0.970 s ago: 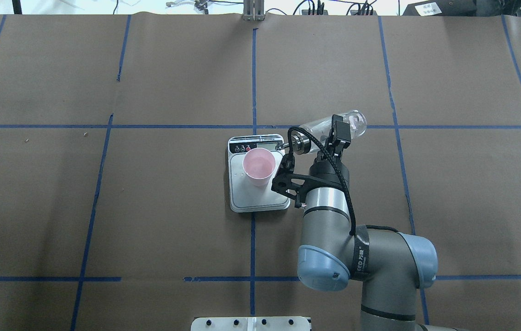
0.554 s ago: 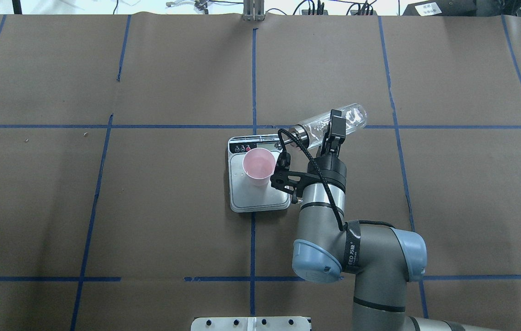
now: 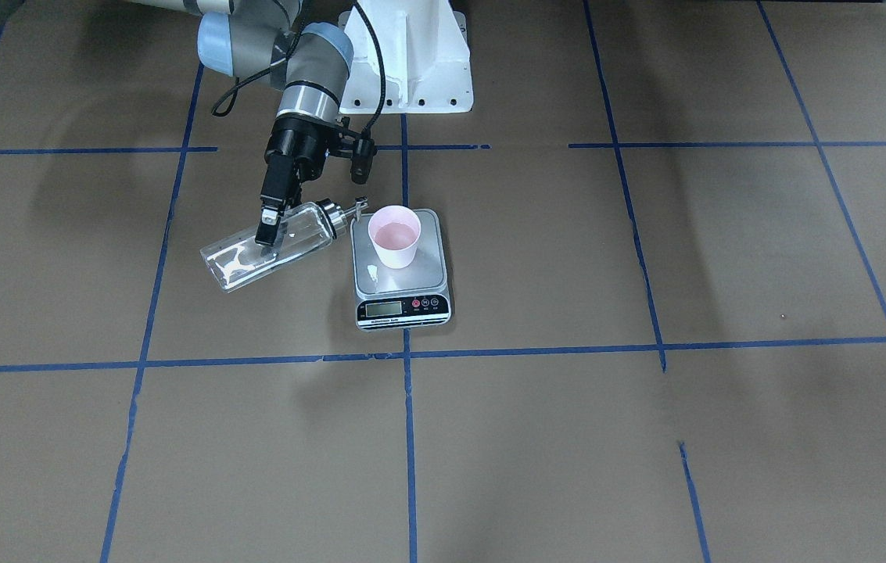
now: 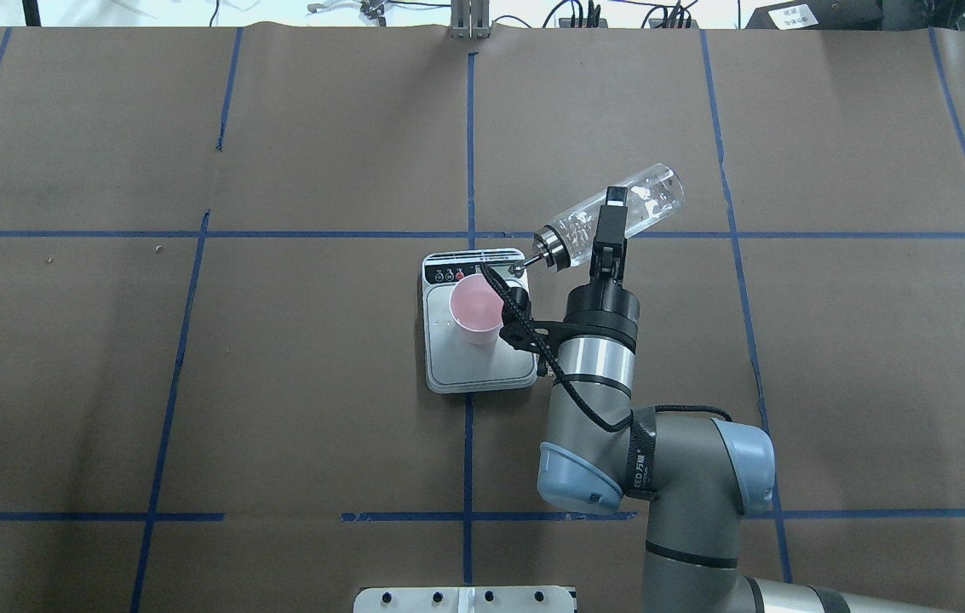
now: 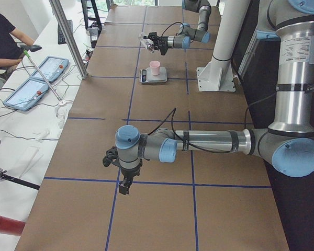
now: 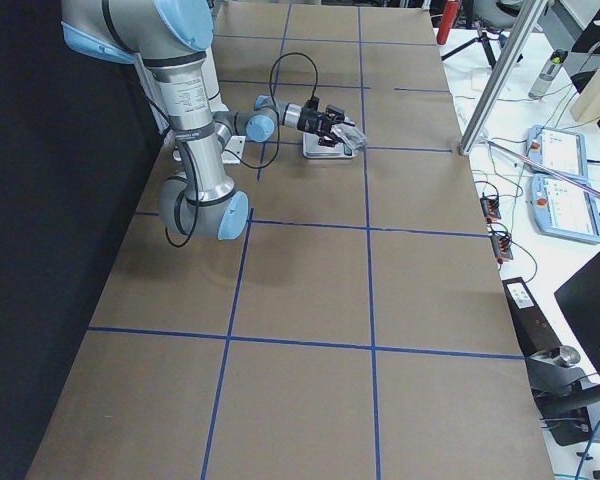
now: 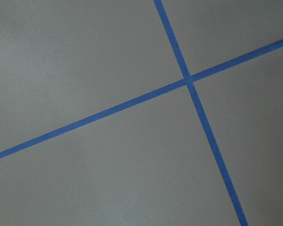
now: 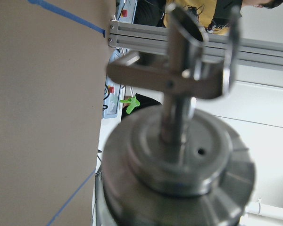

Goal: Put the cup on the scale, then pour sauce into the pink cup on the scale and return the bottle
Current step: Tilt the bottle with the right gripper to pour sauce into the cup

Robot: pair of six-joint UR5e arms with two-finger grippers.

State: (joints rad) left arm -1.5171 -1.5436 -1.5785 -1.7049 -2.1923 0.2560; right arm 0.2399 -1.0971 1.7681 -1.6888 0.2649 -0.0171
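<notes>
the right gripper (image 4: 611,217) is clenched across the middle of the bottle (image 4: 651,194). it holds the bottle off the tabletop (image 4: 278,383), laid nearly on its side, so the spout (image 4: 520,266) leads toward the scale (image 4: 482,366). the cup (image 4: 475,308) stands upright on the scale's steel platform, toward the display end, where a pour can be weighed. the spout hangs by the scale's corner, beside the cup's rim and not over its mouth (nothing would land inside from there, i judge). whether sauce is in the cup, i cannot tell. the left gripper (image 5: 124,185) hangs over bare tabletop, well apart from all this; released or clenched, i cannot tell.
</notes>
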